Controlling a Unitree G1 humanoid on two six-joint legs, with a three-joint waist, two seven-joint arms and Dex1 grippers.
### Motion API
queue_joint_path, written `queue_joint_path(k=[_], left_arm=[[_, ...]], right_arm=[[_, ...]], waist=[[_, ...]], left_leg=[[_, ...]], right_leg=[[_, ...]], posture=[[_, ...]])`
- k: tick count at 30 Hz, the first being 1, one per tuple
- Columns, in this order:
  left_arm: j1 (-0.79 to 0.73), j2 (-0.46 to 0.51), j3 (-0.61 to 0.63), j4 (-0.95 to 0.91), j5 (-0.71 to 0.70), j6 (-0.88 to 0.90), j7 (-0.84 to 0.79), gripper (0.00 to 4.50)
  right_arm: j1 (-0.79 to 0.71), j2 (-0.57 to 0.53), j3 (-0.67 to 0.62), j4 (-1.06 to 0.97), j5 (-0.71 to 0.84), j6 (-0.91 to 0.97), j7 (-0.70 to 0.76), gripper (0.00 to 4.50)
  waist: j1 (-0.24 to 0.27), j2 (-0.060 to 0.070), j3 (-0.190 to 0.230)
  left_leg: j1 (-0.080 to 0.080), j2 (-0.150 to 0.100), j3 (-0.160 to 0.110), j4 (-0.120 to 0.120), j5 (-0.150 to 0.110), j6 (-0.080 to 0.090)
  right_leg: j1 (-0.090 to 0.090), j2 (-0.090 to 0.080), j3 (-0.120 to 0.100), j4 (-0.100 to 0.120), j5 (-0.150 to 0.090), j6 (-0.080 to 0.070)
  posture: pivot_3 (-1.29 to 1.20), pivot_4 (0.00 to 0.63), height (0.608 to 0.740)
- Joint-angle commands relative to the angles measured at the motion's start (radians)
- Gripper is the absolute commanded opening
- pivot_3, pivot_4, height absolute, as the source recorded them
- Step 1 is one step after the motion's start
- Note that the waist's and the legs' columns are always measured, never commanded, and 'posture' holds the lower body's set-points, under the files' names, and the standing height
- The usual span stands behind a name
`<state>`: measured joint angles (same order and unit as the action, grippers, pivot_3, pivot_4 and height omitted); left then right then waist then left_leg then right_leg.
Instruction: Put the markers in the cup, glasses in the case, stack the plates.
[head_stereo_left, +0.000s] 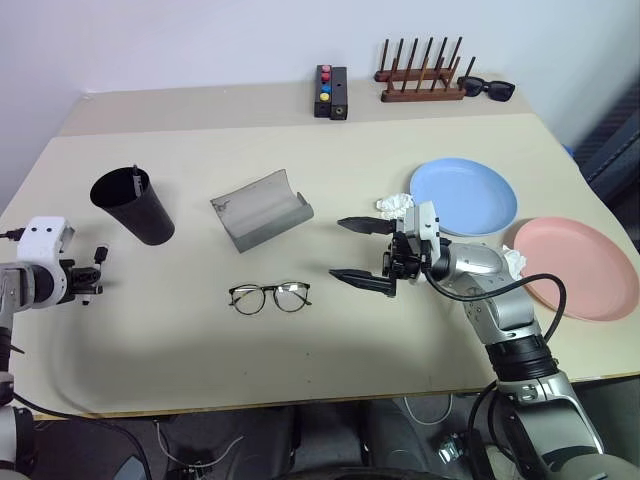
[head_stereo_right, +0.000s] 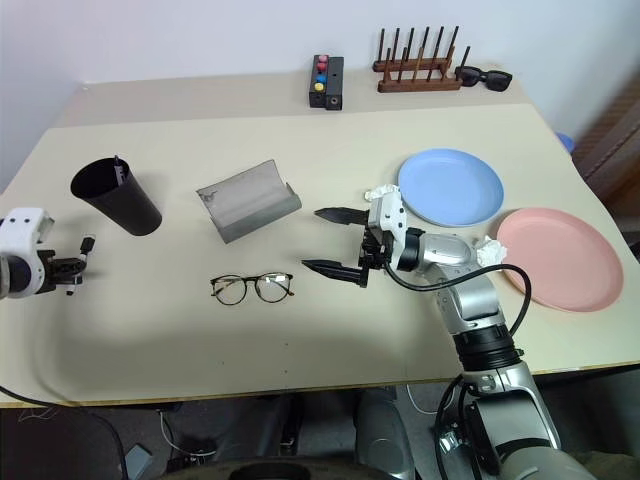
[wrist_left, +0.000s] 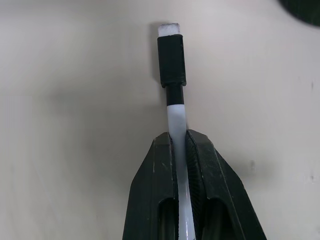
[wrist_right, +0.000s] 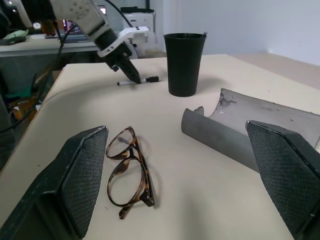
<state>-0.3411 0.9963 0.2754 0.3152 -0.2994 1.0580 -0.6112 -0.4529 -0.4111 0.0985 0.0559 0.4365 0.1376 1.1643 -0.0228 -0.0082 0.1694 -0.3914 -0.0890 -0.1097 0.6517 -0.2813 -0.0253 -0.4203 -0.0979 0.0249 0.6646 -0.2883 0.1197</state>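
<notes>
The left claw (wrist_left: 181, 150) was clamped on the whitish marker (wrist_left: 172, 75), whose dark cap and pale end stuck out past the fingertips; its rear part was hidden between the fingers. From the head the marker showed as a small dark sliver near the desk's (head_stereo_left: 200, 340) left edge. The second marker (head_stereo_left: 135, 180) stood inside the black cup (head_stereo_left: 135, 205), just a thin tip visible above the rim. The right claw (head_stereo_left: 360, 250) hung over the middle of the desk with its jaws spread wide and nothing between them. The glasses (head_stereo_left: 270, 296) lay flat near the front, just left of that claw, and the grey case (head_stereo_left: 260, 210) lay open behind them. The light blue plate (head_stereo_left: 465, 195) and the salmon plate (head_stereo_left: 575, 265) sat side by side, unstacked, the pink one partly covered by the right forearm. A crumpled white scrap (head_stereo_left: 393, 206) lay touching the blue plate's rim; what it was could not be made out.
</notes>
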Motion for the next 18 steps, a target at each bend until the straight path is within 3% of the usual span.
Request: queue_joint_path(k=[1, 4, 8, 12, 18], left_arm=[[0.091, -0.022, 0.151, -0.12, -0.024, -0.011, 0.035, 0.05], [0.167, -0.096, 0.323, -0.23, -0.049, -0.079, 0.087, 0.05], [0.234, -0.234, 0.492, -0.329, -0.01, -0.3, 0.239, 0.05], [0.214, -0.288, 0.542, -0.341, -0.009, -0.452, 0.309, 0.05], [0.081, -0.3, 0.588, -0.318, -0.148, -0.535, 0.288, 0.05]], right_arm=[[-0.017, 0.011, -0.036, -0.009, 0.028, -0.006, -0.015, 4.5], [-0.03, 0.02, -0.046, -0.013, 0.045, 0.01, -0.024, 4.5], [-0.047, 0.043, -0.055, -0.026, 0.071, 0.023, -0.03, 4.5], [-0.075, 0.069, -0.061, -0.02, 0.097, 0.029, -0.034, 4.5], [-0.107, 0.097, -0.066, 0.023, 0.109, 0.005, -0.021, 4.5]], waist=[[0.001, 0.0, 0.0], [0.005, 0.0, 0.0], [0.009, -0.001, 0.0], [0.013, -0.002, -0.001], [0.012, -0.005, -0.003]], left_leg=[[0.0, 0.0, 0.0, 0.0, 0.0, 0.0], [0.0, 0.0, 0.0, 0.0, 0.0, 0.0], [0.0, 0.001, 0.0, 0.001, 0.0, 0.0], [0.0, 0.001, -0.001, 0.001, 0.0, 0.0], [0.0, 0.0, -0.002, 0.001, 0.0, 0.0]], right_leg=[[0.0, 0.0, 0.0, 0.0, 0.0, 0.0], [0.0, 0.0, 0.0, -0.001, 0.0, 0.0], [0.0, -0.001, 0.0, -0.001, 0.001, -0.001], [0.001, -0.001, -0.001, -0.001, 0.001, -0.002], [0.001, -0.001, -0.002, -0.002, 0.001, -0.002]], posture=[[0.0, 0.15, 0.74], [0.0, 0.15, 0.74], [0.0, 0.15, 0.74], [0.0, 0.15, 0.74], [0.0, 0.15, 0.74]])
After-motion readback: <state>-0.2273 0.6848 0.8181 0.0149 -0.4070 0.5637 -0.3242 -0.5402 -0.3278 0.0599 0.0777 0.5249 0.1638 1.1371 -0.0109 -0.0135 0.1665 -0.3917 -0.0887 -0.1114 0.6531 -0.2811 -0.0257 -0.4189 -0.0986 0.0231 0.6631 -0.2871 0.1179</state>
